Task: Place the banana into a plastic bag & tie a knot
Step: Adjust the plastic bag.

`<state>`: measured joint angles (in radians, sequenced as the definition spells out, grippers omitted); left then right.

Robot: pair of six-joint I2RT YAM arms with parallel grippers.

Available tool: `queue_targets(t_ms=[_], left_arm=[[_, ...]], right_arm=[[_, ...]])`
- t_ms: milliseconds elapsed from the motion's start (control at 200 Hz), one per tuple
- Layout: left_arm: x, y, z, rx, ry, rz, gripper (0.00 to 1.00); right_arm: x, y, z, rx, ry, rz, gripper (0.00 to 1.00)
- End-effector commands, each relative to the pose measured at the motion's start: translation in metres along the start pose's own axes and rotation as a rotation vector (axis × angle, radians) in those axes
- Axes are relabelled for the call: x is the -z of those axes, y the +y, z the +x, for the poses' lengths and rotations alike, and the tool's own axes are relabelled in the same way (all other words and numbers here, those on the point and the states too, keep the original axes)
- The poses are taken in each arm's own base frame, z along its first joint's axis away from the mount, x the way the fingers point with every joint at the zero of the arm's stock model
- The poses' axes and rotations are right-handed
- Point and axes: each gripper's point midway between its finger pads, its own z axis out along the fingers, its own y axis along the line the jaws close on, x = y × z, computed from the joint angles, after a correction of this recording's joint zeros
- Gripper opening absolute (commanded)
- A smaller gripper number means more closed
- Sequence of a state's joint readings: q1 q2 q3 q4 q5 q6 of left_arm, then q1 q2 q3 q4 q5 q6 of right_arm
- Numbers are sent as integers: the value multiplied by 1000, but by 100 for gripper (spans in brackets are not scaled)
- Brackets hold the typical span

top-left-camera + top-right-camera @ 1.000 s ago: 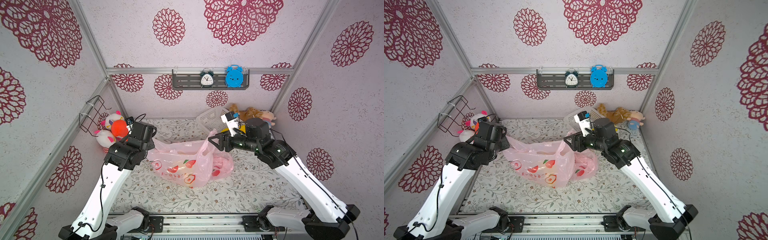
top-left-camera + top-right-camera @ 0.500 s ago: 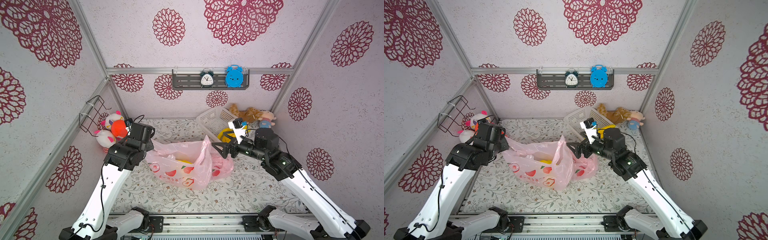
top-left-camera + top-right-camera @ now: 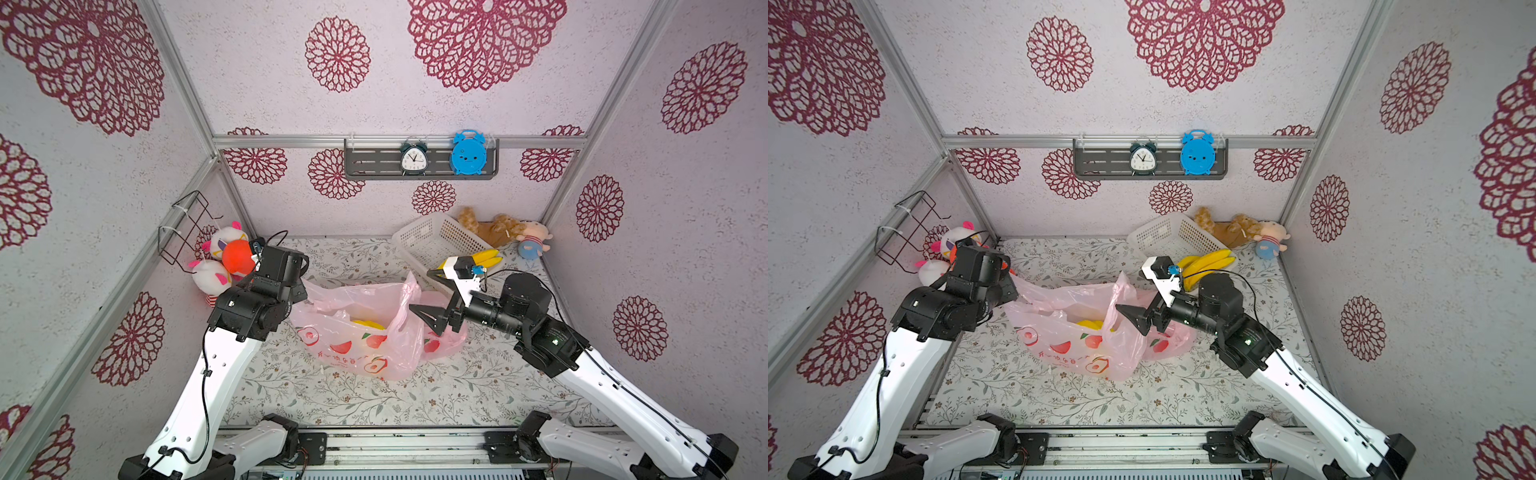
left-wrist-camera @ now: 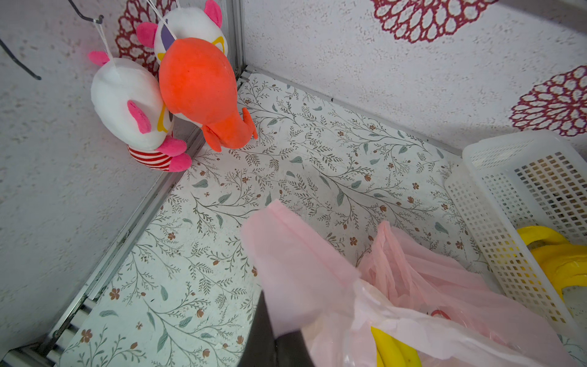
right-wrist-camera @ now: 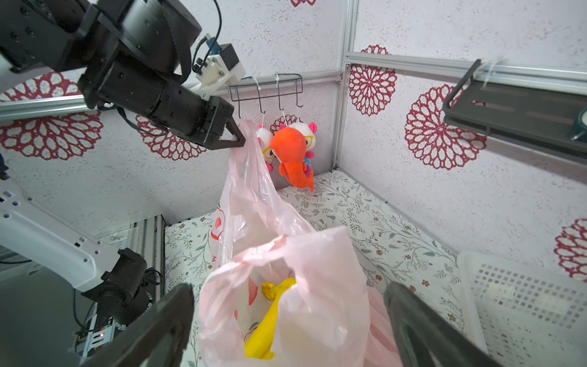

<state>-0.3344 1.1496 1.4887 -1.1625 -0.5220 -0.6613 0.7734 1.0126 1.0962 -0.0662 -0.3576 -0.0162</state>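
Note:
A pink plastic bag (image 3: 357, 345) (image 3: 1075, 345) printed with fruit lies in the middle of the floral floor. The yellow banana (image 3: 368, 324) (image 5: 270, 321) lies inside it and shows through the bag's mouth. My left gripper (image 5: 239, 139) (image 4: 276, 336) is shut on the bag's left handle and holds it raised. My right gripper (image 3: 420, 290) (image 5: 290, 305) is open, its jaws wide apart on either side of the bag's right handle (image 3: 409, 291), which stands up loosely. I cannot tell whether the jaws touch it.
A white basket (image 3: 436, 245) stands at the back right with more bananas (image 3: 486, 257) at its near end. Plush toys hang in the left corner (image 3: 224, 257) and lie at the back right (image 3: 498, 228). A wire rack (image 3: 187, 224) is on the left wall, and a shelf with clocks (image 3: 419, 160) on the back wall.
My right gripper opened, let go of the right handle and drew back toward me. The bag stayed upright. My left gripper stayed shut on its handle.

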Motion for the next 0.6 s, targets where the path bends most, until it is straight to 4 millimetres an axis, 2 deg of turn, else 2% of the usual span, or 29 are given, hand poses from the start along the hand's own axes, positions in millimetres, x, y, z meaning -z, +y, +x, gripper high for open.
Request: queue_targets(t_ms=[0, 190, 370, 455, 495, 515, 560, 595], left_arm=[[-1, -2, -5, 13, -21, 18, 0], [-1, -1, -6, 14, -20, 19, 0], [-3, -2, -5, 11, -13, 22, 0], [-4, -3, -6, 12, -11, 25, 0], [-5, -5, -6, 12, -11, 28, 0], [-5, -5, -6, 12, -11, 28, 0], [-6, -7, -6, 11, -8, 32, 0], [-7, -8, -6, 11, -7, 36, 0]], right_arm=[[-12, 0, -16, 77, -27, 12, 99], [-28, 10, -9, 119, 12, 4, 99], [-35, 4, 9, 148, 63, 67, 98], [-37, 0, 13, 158, 71, 98, 93], [-39, -1, 12, 157, 72, 106, 81], [-39, -2, 11, 157, 71, 109, 68], [-42, -5, 6, 150, 67, 132, 23], [-43, -5, 1, 145, 64, 139, 5]])
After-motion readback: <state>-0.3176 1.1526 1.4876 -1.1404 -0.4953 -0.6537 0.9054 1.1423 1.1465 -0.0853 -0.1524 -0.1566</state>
